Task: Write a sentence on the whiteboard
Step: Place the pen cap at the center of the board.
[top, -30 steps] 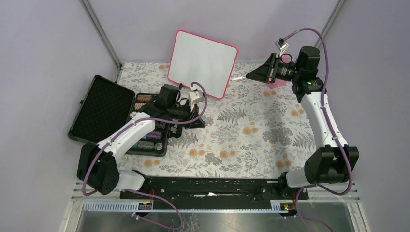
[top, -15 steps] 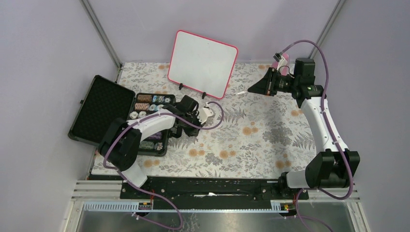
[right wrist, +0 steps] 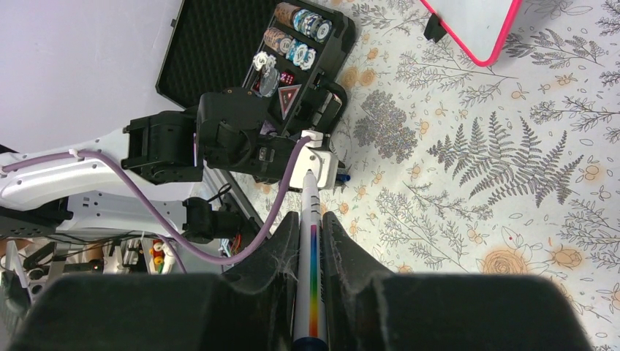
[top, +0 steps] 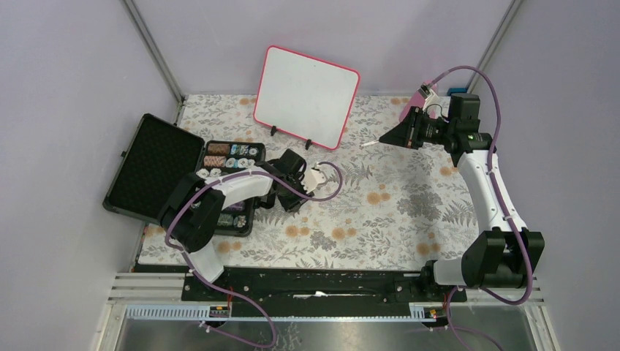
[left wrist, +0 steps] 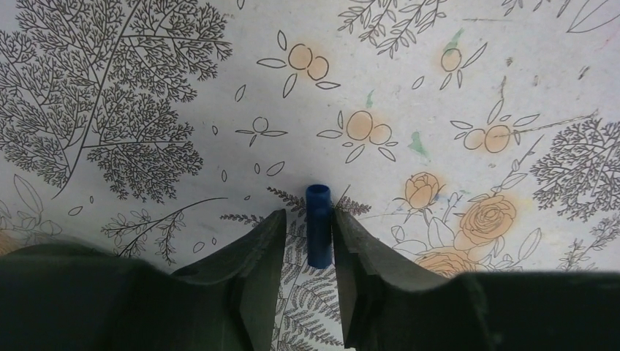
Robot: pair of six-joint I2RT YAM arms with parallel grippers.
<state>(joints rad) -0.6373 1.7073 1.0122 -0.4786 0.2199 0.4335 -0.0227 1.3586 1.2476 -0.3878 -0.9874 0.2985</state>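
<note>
The whiteboard [top: 307, 95] stands tilted on its two black feet at the back middle. Its face is blank and no blue lettering shows. Its lower corner also shows in the right wrist view [right wrist: 475, 22]. My right gripper [top: 391, 137] hovers to the right of the board, shut on a white marker with a rainbow stripe [right wrist: 311, 248], tip pointing left [top: 369, 143]. My left gripper [top: 319, 178] is low over the floral cloth in front of the board. Its jaws stand apart around a small blue cap [left wrist: 318, 227], which touches the right finger, with a gap on the left.
An open black case [top: 150, 164] lies at the left, with rows of poker chips [top: 227, 157] in its tray. A floral cloth [top: 395, 197] covers the table. Pale lavender walls with metal posts close in the back and sides.
My left arm has drawn back from the whiteboard's foot and come down to the cloth in front. My right arm has shifted a little right and lower with the marker.
</note>
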